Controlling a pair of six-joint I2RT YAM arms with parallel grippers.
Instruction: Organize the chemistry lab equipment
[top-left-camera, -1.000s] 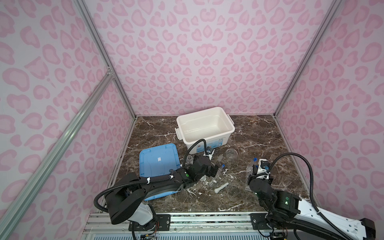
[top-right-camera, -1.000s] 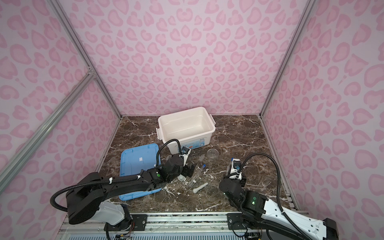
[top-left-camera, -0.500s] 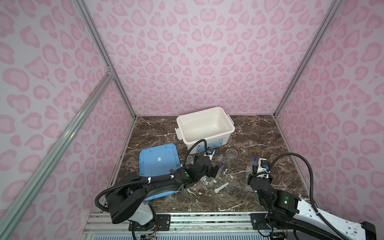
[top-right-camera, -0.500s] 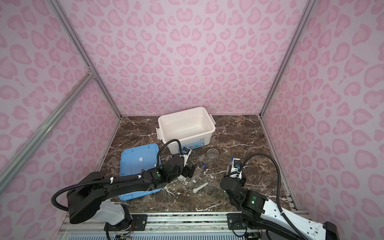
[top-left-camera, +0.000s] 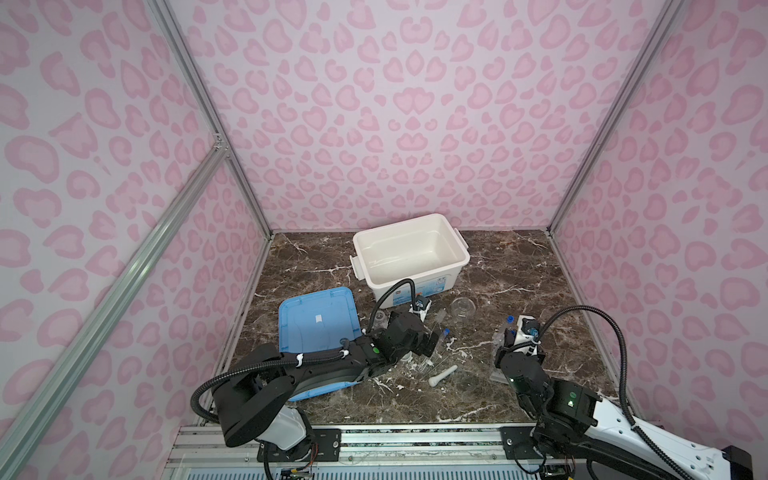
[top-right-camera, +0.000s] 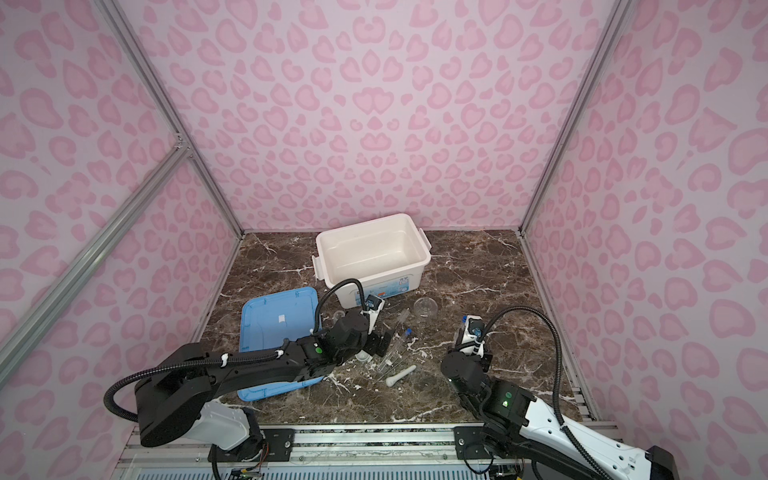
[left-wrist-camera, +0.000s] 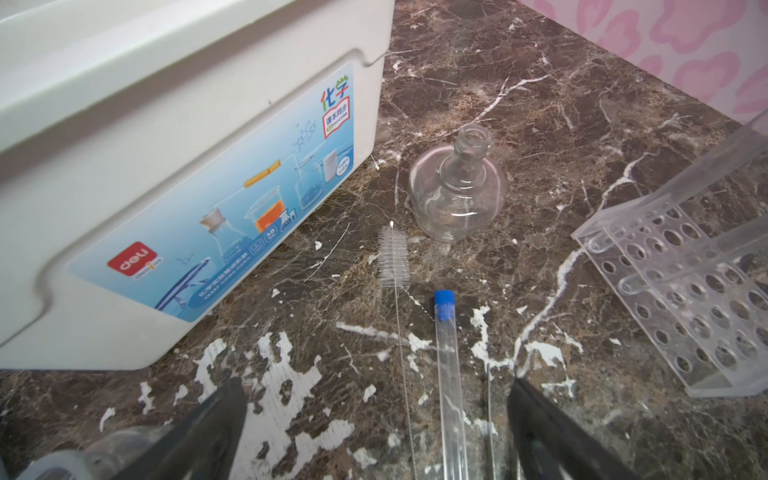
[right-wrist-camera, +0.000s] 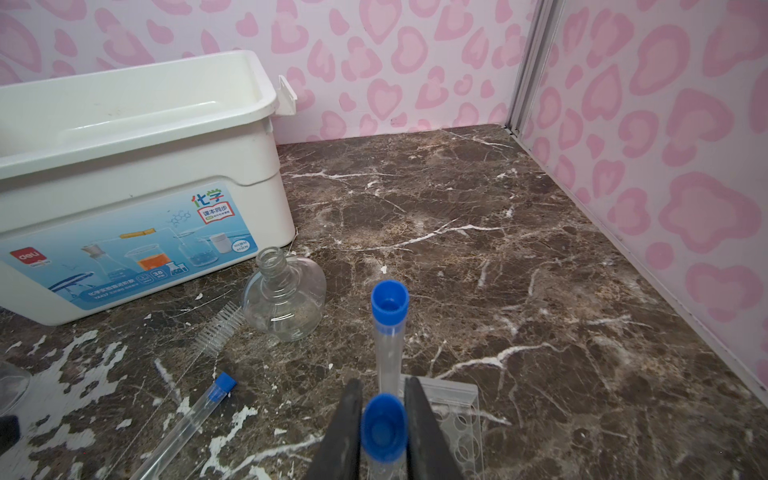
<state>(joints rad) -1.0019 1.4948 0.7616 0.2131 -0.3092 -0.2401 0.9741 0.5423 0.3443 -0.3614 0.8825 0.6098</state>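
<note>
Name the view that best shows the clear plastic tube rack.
Left wrist view: the clear plastic tube rack is large, its holes plain. Right wrist view catches one corner behind the right gripper; both top views give a faint outline.

This is looking like a robot test booth. The black left robot arm (top-left-camera: 316, 368) and the black-and-white right robot arm (top-left-camera: 582, 415) are sitting on a silver metal rail (top-left-camera: 415, 440). Pink heart-spotted walls (top-left-camera: 395, 124) are closing in a brown marble-look table (top-left-camera: 519, 282). A clear blue-capped test tube (left-wrist-camera: 446, 365) and a round clear glass flask (left-wrist-camera: 457, 199) are resting on it.
</note>
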